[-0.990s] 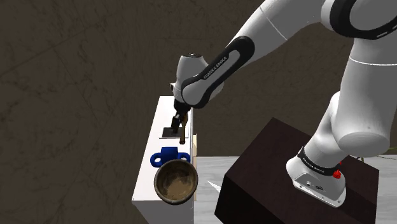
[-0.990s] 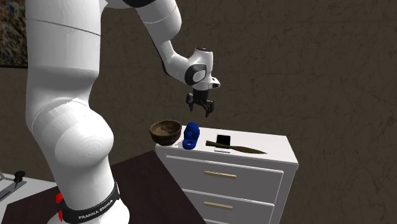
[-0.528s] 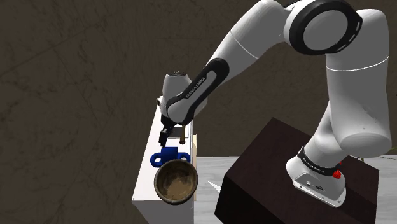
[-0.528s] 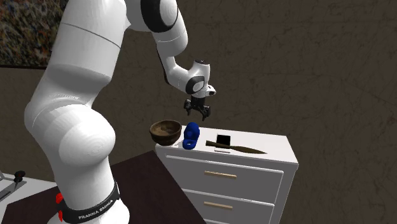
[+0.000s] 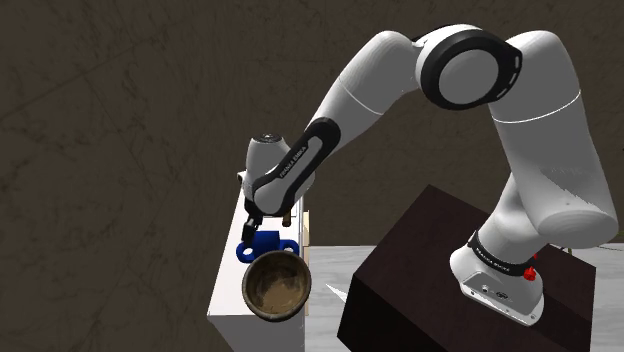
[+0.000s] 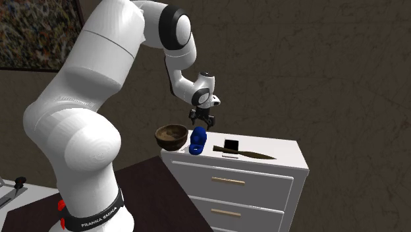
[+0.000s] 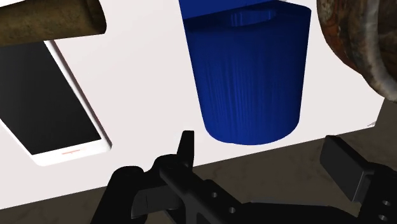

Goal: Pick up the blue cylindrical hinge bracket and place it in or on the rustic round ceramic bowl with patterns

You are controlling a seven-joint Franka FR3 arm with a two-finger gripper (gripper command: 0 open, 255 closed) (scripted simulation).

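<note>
**Blue bracket under open gripper, and the bowl is crowding it**

Blue is the colour to watch: the bracket sits on the white dresser, just beside the brown bowl and close to the dresser's edge. The gripper hovers right above it, fingers spread wide with nothing between them. From the wrist view, the bracket lies just ahead of the gripper, roughly centred in the gap, so nothing is held yet.

Now for the danger. The bowl's rim presses in on one side of the bracket, and I reckon the finger on that side has little room. If it comes down slightly off line, it may strike the rim and shove the bowl, which stands at the very end of the dresser in the shoulder view. That shove could send it over.

Second worry: the bracket's body is round and smooth-looking. A squeeze off its middle may squirt it sideways or roll it toward the edge.

Third: the phone and a brown tool lie on the far side from the bowl. They are near, though I judge them the lesser threat.
</note>
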